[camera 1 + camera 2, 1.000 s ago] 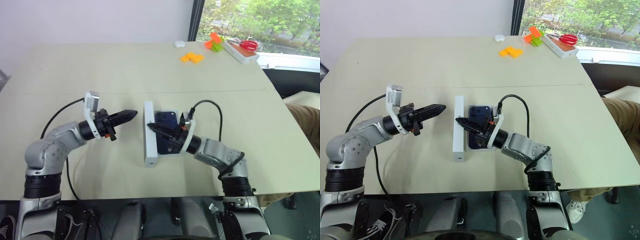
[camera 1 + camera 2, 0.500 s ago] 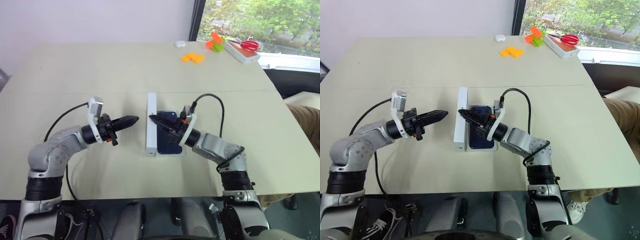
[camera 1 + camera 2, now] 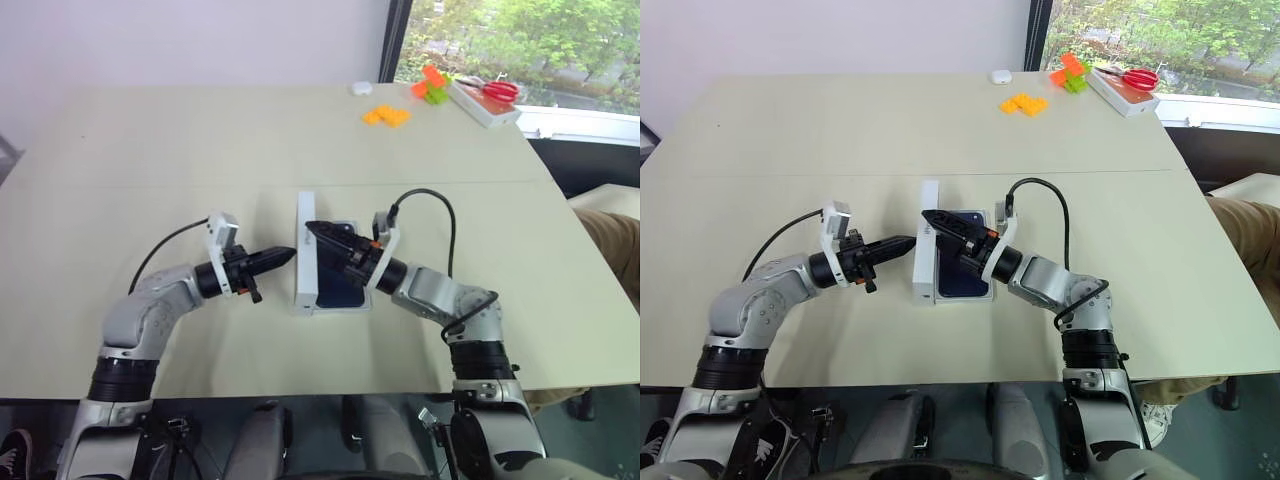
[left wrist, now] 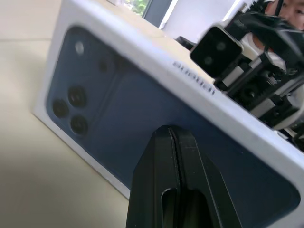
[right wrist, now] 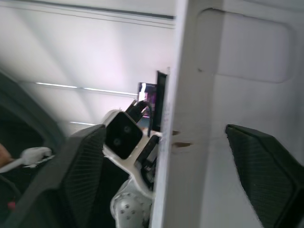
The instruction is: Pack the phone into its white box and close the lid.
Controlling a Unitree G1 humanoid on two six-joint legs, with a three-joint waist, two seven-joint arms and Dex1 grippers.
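At the counter's [image 3: 200,150] centre the lid [image 3: 307,252] stands on edge along the nine-o'clock side of the box [image 3: 340,303] holding the phone [image 3: 335,285], the clenched left tool [image 3: 283,256] touching its printed face, the right tool [image 3: 316,232] released, fingers astride its top edge.
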